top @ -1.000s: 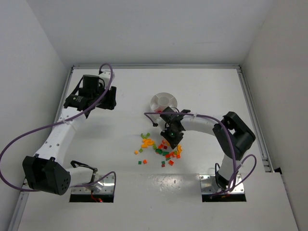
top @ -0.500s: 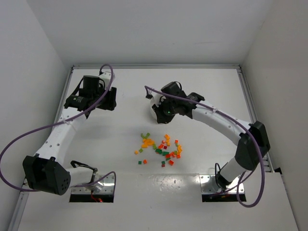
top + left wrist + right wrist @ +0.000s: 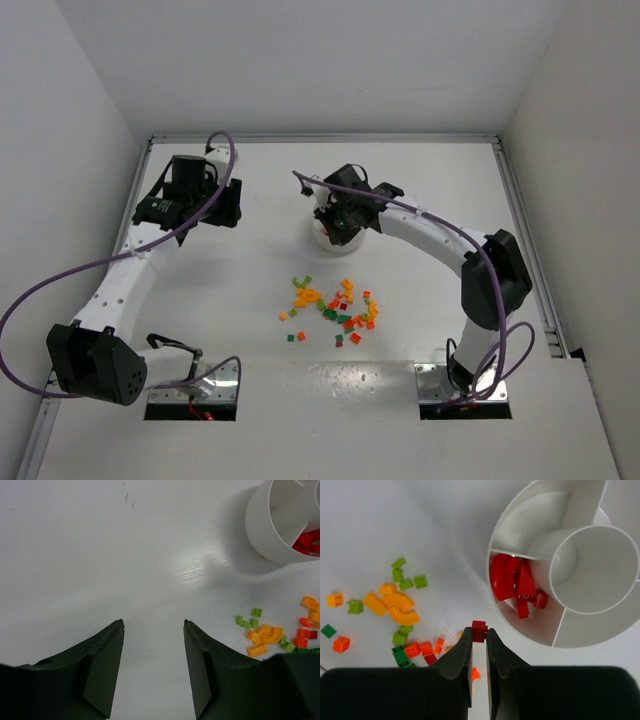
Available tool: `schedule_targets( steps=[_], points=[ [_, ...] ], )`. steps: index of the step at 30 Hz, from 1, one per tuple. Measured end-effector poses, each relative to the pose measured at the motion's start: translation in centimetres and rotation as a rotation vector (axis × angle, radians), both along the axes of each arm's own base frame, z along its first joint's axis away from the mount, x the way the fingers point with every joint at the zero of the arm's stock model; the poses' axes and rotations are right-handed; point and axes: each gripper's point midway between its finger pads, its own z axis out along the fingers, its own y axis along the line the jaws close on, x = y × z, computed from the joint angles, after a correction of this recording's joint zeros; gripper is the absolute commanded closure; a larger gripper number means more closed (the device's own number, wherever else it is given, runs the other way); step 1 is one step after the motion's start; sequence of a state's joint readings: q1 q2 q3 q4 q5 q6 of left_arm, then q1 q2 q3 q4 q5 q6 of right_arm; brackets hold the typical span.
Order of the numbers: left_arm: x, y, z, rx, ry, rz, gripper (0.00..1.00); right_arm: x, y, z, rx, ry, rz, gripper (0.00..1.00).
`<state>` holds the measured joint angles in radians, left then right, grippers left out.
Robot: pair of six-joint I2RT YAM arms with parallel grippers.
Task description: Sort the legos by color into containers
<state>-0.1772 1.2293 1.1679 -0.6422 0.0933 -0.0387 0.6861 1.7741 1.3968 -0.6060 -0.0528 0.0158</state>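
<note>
Overhead, the loose legos (image 3: 335, 310) lie scattered mid-counter (image 3: 250, 280), well apart from every edge, with bare surface on all sides of them. The right arm (image 3: 430, 225) stretches across to the dish (image 3: 535, 625), which sits beyond the scatter toward the far edge. The right jaws are closed on one red brick (image 3: 479, 628), held just outside the dish rim beside the wedge that holds a heap of red bricks (image 3: 515, 582). The other wedges in that view and the hub (image 3: 592, 570) show only white. The left arm (image 3: 120, 280) runs along the left edge toward the far-left corner. The left jaws stand apart with nothing between them, over bare counter, with open room between them and the dish wall.
</note>
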Motion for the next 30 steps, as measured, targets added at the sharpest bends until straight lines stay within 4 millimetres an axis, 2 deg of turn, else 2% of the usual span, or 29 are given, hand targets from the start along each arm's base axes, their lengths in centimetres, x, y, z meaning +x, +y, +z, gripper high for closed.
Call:
schedule_targets(
  steps=[8,11,14,17,21,22,25,30],
  points=[
    [0.0,0.1,0.0,0.003,-0.001,0.003,0.43,1.8,-0.5,0.3,0.004,-0.011,-0.073,0.98],
    [0.0,0.1,0.0,0.003,-0.001,0.003,0.43,2.4,-0.8,-0.3,-0.006,-0.002,-0.105,0.98],
    [0.0,0.1,0.0,0.003,-0.001,0.003,0.43,2.9,-1.3,-1.2,-0.022,0.013,-0.135,0.93],
    [0.0,0.1,0.0,0.002,-0.002,0.003,0.43,3.3,-1.9,-1.9,-0.040,0.023,-0.162,0.88],
    [0.1,0.0,0.0,0.002,-0.004,0.002,0.43,4.0,-2.3,-1.9,-0.038,0.019,-0.193,0.79],
    [0.1,0.0,0.0,0.001,-0.004,-0.001,0.43,4.0,-2.3,-1.8,-0.037,0.018,-0.197,0.68],
    [0.0,-0.3,-0.1,-0.007,-0.003,-0.022,0.43,4.2,-2.3,-1.7,-0.031,0.017,-0.207,0.52],
    [-0.9,-1.7,-1.0,-0.023,0.020,-0.110,0.43,4.2,-2.3,-1.7,-0.029,0.019,-0.207,0.50]
  ],
)
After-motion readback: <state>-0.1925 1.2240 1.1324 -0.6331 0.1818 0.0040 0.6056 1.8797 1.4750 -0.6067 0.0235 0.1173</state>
